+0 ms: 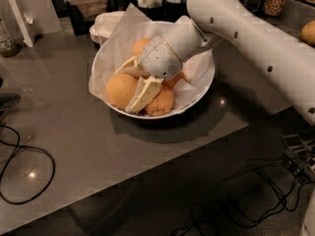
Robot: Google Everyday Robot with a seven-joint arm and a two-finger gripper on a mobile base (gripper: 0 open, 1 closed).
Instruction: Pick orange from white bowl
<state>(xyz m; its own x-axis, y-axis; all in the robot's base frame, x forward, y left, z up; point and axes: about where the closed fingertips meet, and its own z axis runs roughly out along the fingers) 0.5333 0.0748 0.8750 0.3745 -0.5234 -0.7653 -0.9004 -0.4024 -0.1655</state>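
Note:
The white bowl (199,90) sits on the grey table, lined with crinkled white paper, with several oranges in it. The orange (118,88), the largest and palest one, lies at the bowl's left side. My gripper (124,90) reaches down into the bowl from the upper right. Its two cream fingers straddle the orange, one across its top and one (139,96) down its right side, both touching it. Smaller, deeper-orange fruits lie to the right (160,102) and behind (140,45), partly hidden by my wrist.
A stack of small white discs (106,26) stands just behind the bowl. Dark containers line the back edge. Another orange (309,32) sits at the far right. A black cable (24,173) loops on the table's left. The table's front edge runs diagonally below the bowl.

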